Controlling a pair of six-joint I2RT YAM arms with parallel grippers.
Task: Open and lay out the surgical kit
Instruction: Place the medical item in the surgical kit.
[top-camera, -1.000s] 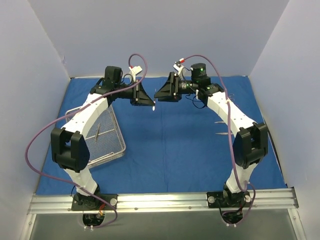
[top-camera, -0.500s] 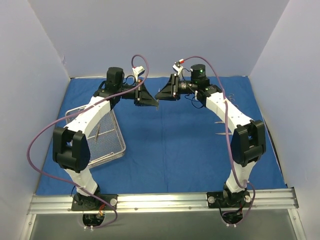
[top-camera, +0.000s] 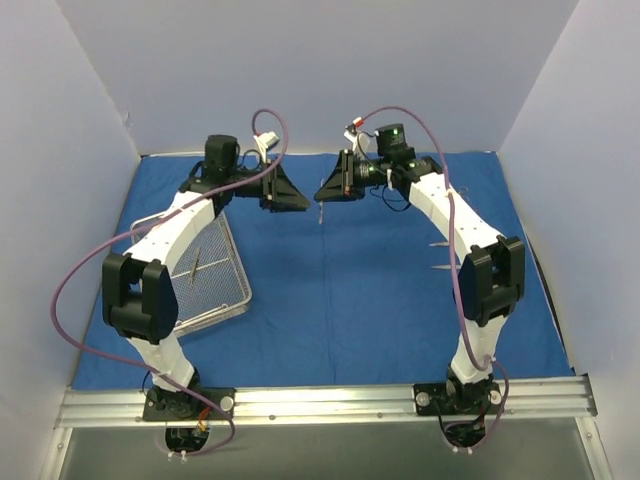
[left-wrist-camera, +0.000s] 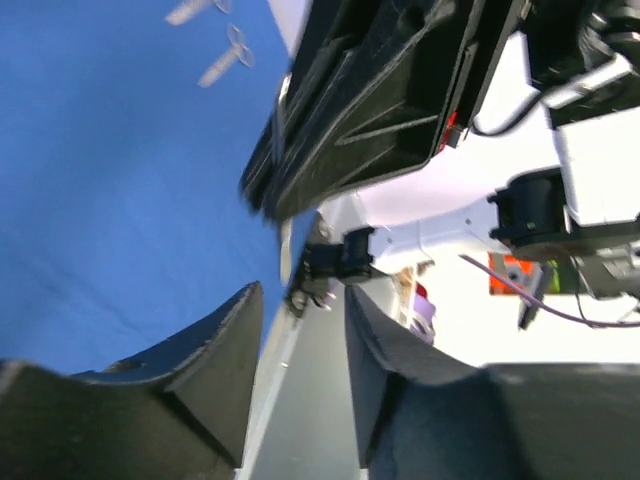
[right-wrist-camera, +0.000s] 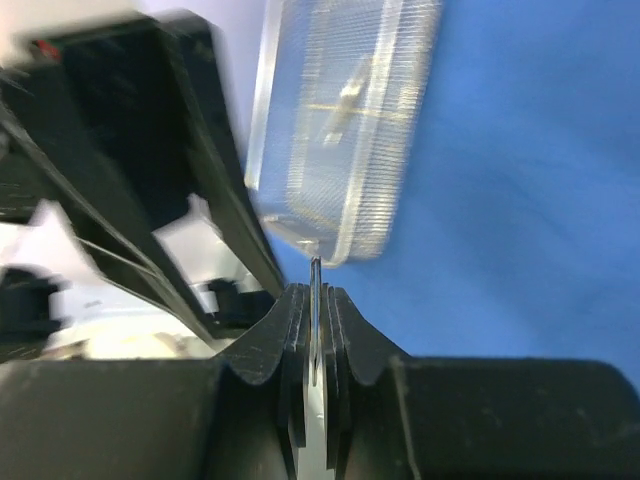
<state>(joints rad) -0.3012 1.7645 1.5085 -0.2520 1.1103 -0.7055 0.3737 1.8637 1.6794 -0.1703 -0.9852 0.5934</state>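
The right end effector (top-camera: 320, 195) is pressed together on a thin silver instrument (top-camera: 320, 212). In its wrist view the two fingers (right-wrist-camera: 292, 330) close on the metal from both sides, and the instrument's (right-wrist-camera: 315, 272) tip sticks out just past them. From above, the instrument hangs below the fingertips, over the far middle of the cloth (top-camera: 350, 300); whether its lower end touches the cloth cannot be told. The left end effector (top-camera: 301, 203) sits just beside the right one, the two nearly tip to tip. Its fingers (left-wrist-camera: 225, 340) are spread with a plain gap between them, and nothing is gripped there. The left wrist view shows the right end effector (left-wrist-camera: 380, 90) as a large black shape close in front, above the cloth (left-wrist-camera: 100, 200). The blue cloth is spread out flat, reaching the walls on three sides. The wire-mesh tray (top-camera: 215, 285) rests on its left part, partly under the left arm, turned a little askew. A second instrument (top-camera: 200, 262) lies inside the tray, slanting across the mesh. The right wrist view shows the same tray (right-wrist-camera: 370, 190) and its instrument (right-wrist-camera: 345, 100), both blurred. Two more instruments (top-camera: 438, 245) lie on the right part of the cloth, near each other and close to the right arm. They also show small at the top of the left wrist view (left-wrist-camera: 225, 62).
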